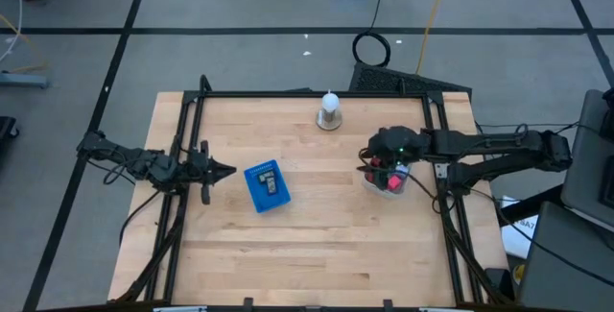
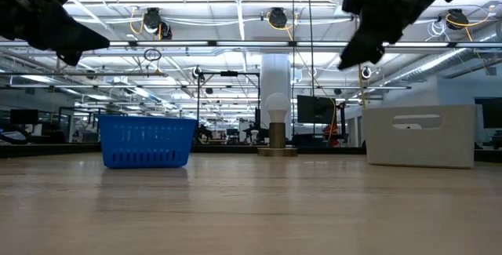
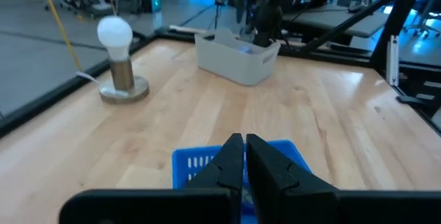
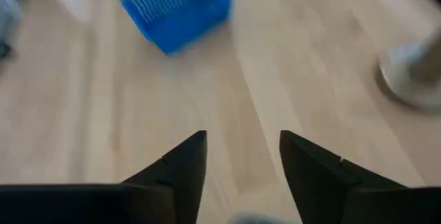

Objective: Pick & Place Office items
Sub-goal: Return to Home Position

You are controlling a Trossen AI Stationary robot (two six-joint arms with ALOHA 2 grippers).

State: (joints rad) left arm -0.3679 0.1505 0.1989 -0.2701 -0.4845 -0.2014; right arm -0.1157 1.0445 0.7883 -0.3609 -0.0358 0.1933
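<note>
Centre-left on the tabletop point(image 1: 317, 245), the blue bin point(image 1: 252, 200) held dark and pale office items point(image 1: 270, 184). To its right, the grey bin point(image 2: 420, 141) held red and pink pieces point(image 1: 391, 183). Above that, the right gripper point(image 4: 241, 141) hovered, fingers apart. Just left of the blue bin, the left gripper point(image 3: 244, 143) had its fingers together.

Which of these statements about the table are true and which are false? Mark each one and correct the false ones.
1. The blue bin sits between the two arms. True.
2. The left gripper is open. False: its fingers are pressed together, holding nothing.
3. The right gripper is open. True.
4. The bulb lamp lies on its side. False: it stands upright on its base.
5. The grey bin holds red pieces. True.
</note>
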